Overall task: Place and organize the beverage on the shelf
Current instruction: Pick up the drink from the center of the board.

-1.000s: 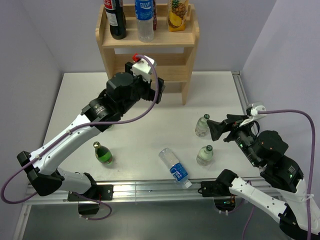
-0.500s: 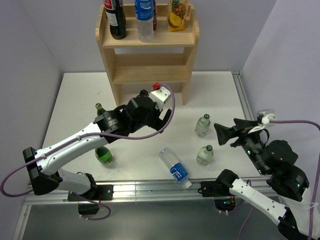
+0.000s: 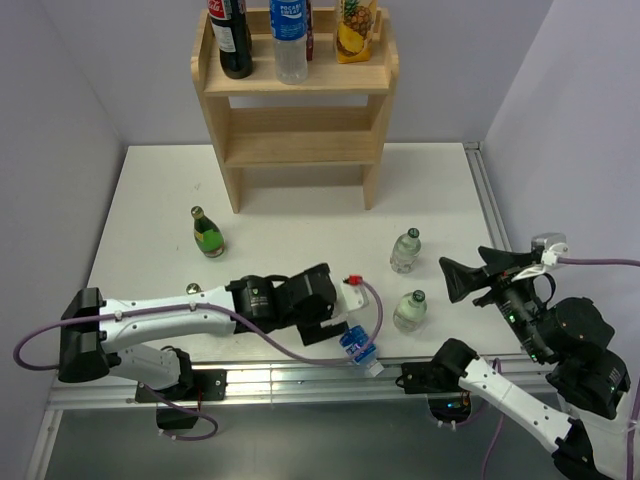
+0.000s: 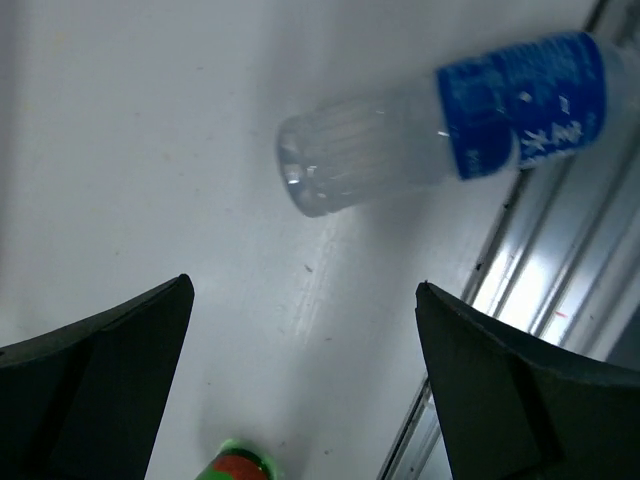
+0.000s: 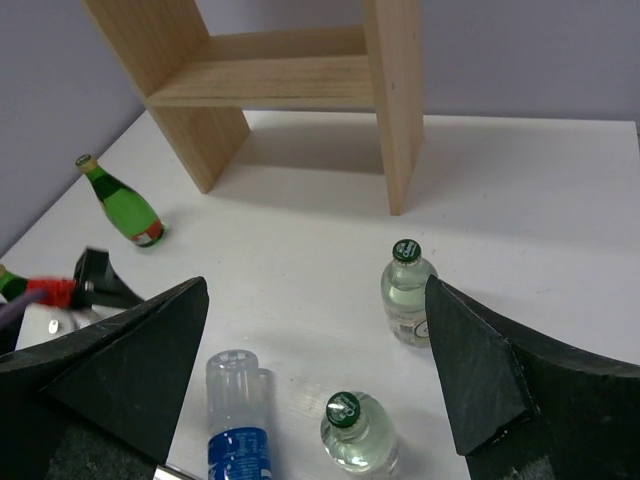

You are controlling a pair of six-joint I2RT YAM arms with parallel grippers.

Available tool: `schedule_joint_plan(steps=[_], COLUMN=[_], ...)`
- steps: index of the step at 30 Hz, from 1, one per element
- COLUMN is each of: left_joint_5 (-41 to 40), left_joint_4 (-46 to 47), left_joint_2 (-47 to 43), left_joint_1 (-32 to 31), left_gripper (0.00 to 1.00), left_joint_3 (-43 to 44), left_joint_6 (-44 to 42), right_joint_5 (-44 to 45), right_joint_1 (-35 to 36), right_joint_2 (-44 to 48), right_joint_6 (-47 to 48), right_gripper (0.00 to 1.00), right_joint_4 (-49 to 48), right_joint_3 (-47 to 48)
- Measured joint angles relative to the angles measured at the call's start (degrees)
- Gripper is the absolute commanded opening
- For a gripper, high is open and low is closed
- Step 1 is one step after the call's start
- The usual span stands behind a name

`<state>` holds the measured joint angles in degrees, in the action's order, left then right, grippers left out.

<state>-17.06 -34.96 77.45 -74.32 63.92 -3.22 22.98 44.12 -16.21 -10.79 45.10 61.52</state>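
Swung down from the front of the shelf (image 3: 300, 82), your left arm (image 3: 170, 310) now lies low along the near edge of the surface (image 3: 290, 200), and your right arm (image 3: 560, 330) has drawn back a little toward its own side.

Starting at the left, one green bottle (image 3: 207, 232) stands upright in the open. A second green bottle (image 3: 192, 289) shows only its cap above that arm, so mind it when you lift.

Behind them, the shelf stands at the far edge. Its top tier carries a cola bottle (image 3: 232, 40), a blue-labelled bottle (image 3: 290, 40) and a juice carton (image 3: 355, 25). The lower tier is bare, which is most likely where the rest belongs.

Your left tool (image 4: 305, 290) hangs spread wide and holds nothing. The fallen water bottle (image 4: 400, 130) lies just ahead of its fingers, beside the rail (image 3: 300, 378). You seem lined up on it because it is the only drink on its side. It lies slantwise to the jaws, so you probably need a wrist turn before closing.

Further right, the far clear bottle (image 3: 404, 252) and the near clear bottle (image 3: 410, 312) stand upright, near each other but apart.

Your right tool (image 5: 315, 290) is also wide and empty. It is held back to their right, likely keeping clear of the left arm's reach.
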Motion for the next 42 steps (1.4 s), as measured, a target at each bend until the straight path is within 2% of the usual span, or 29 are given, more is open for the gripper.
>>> schedule_joint_plan(steps=[7,15,35,42], left_joint_5=[6.43,5.11,2.16,4.68], left_joint_4=[1.31,5.35,12.63,13.03], left_joint_2=[-0.13,3.96,18.51,21.94], left_joint_1=[-5.09,-7.08,-7.56,-4.85], left_gripper=[1.0,1.0,0.99,0.91], left_joint_3=[-2.54,-2.91,-1.66,-0.79], left_joint_6=[-7.02,-13.29,-28.61,-30.56], right_joint_5=[-1.16,-2.78,-5.46,-7.19], right_joint_1=[0.0,0.0,0.0,0.0], right_joint_2=[4.07,5.03,5.88,6.12], right_joint_6=[0.39,0.39,1.29,1.22], right_gripper=[0.97,0.97,0.97,0.96], right_joint_4=[0.33,0.35,0.35,0.33], right_joint_3=[-0.09,-0.15,-0.15,0.04])
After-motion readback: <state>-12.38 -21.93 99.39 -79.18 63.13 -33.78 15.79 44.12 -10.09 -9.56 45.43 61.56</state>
